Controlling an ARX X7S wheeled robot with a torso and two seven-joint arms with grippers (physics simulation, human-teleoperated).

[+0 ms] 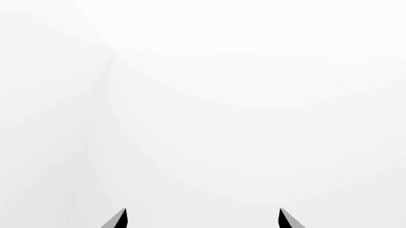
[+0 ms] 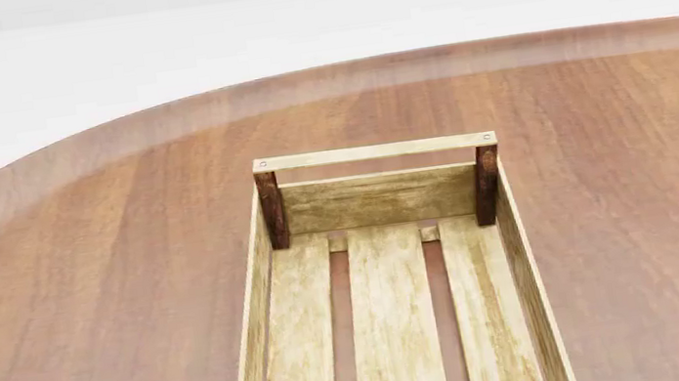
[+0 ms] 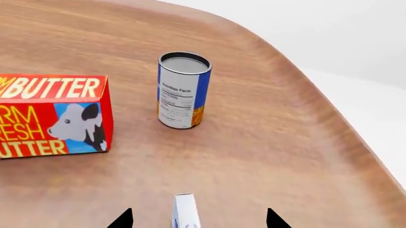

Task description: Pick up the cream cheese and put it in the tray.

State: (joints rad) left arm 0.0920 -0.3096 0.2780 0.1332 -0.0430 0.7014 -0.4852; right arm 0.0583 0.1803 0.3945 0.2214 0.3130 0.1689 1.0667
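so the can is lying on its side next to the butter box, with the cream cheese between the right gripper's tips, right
Not quite: the can stands upright beside the butter box, as the right wrist view shows. The cream cheese does sit between the tips of the right gripper.

Both hands [image 1: 202, 219] [image 3: 199, 219] apparently spread, empty.

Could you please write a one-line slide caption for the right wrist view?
Right tool open over the cream cheese, with butter box and can on the wooden table.
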